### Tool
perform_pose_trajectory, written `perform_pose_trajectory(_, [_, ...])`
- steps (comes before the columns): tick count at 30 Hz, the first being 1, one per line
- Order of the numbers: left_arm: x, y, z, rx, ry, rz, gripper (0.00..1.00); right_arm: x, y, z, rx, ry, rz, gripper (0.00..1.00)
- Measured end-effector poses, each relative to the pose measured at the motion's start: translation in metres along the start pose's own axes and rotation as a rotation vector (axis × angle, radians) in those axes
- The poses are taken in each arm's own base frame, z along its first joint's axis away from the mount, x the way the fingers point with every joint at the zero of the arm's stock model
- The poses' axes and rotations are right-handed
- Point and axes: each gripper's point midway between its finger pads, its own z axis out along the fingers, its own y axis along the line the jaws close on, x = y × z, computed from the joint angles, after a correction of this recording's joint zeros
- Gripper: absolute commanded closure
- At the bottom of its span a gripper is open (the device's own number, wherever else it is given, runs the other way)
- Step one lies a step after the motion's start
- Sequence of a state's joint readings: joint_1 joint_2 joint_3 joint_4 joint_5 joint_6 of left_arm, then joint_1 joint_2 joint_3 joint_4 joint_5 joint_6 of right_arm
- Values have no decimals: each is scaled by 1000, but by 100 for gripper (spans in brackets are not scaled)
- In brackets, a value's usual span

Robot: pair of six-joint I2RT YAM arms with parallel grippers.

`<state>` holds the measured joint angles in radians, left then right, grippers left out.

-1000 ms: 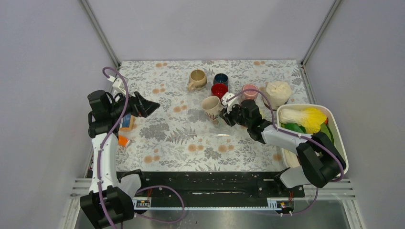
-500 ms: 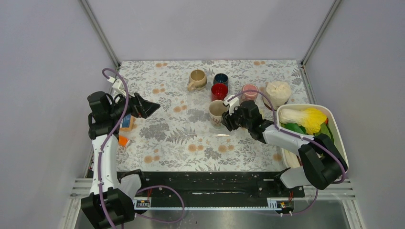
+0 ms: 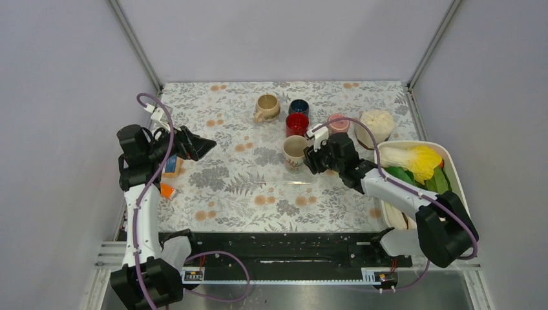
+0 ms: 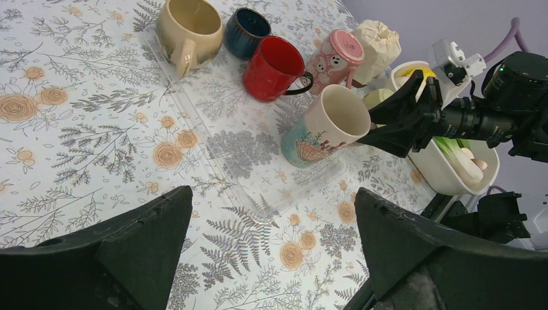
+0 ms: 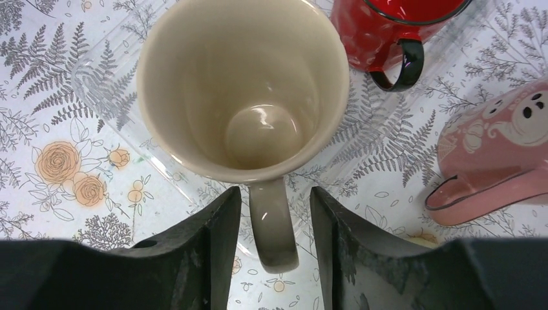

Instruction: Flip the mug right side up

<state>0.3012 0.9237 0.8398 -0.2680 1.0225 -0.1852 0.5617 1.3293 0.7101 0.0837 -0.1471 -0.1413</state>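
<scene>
The cream mug (image 3: 295, 151) with a floral print stands mouth up on a clear tray (image 3: 274, 177) at mid-table. From above its empty inside (image 5: 242, 84) shows, and its handle (image 5: 274, 226) points back between my right fingers. My right gripper (image 5: 274, 194) is open around that handle, with a gap on each side. In the top view the right gripper (image 3: 310, 157) sits just right of the mug. My left gripper (image 3: 210, 143) hangs wide open over the table's left side, holding nothing, and the mug (image 4: 329, 126) shows far ahead of it.
Behind the mug stand a beige mug (image 3: 267, 106), a dark blue mug (image 3: 298, 106), a red mug (image 3: 296, 123) and a pink mug (image 3: 338, 123). A white bag (image 3: 376, 124) and a white bin (image 3: 454, 169) of vegetables are at the right. Orange items (image 3: 169, 174) lie at the left edge.
The mug went from tilted in the right gripper to standing upright on the tray. The right jaws opened off its handle. The left arm stayed put.
</scene>
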Motion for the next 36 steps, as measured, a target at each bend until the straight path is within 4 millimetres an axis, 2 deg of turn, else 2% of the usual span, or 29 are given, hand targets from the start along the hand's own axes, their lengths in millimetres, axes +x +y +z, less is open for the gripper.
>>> perform_pose_trajectory(2, [0, 0, 0, 0, 0, 0, 1, -4, -1, -4, 6, -10, -2, 53])
perform_pose_trajectory(12, [1, -2, -1, 1, -3, 0, 1, -9, 1, -18, 6, -17, -4, 52])
perform_pose_trajectory(19, [3, -2, -2, -1, -3, -4, 1, 1, 5, -15, -14, 18, 3, 51])
perform_pose_trajectory(24, [3, -2, -2, -1, -3, -3, 1, 20, 5, -9, -16, 94, 23, 68])
perform_pose_trajectory(28, [3, -1, -2, -4, -5, -4, 1, 23, 4, -9, -8, 109, 38, 82])
perform_pose_trajectory(31, [3, -1, -2, -3, -5, -4, 1, 22, 2, -11, 9, 110, 42, 85])
perform_pose_trajectory(36, [3, -1, -2, -2, -5, -3, 1, 25, 0, -18, 27, 122, 50, 85])
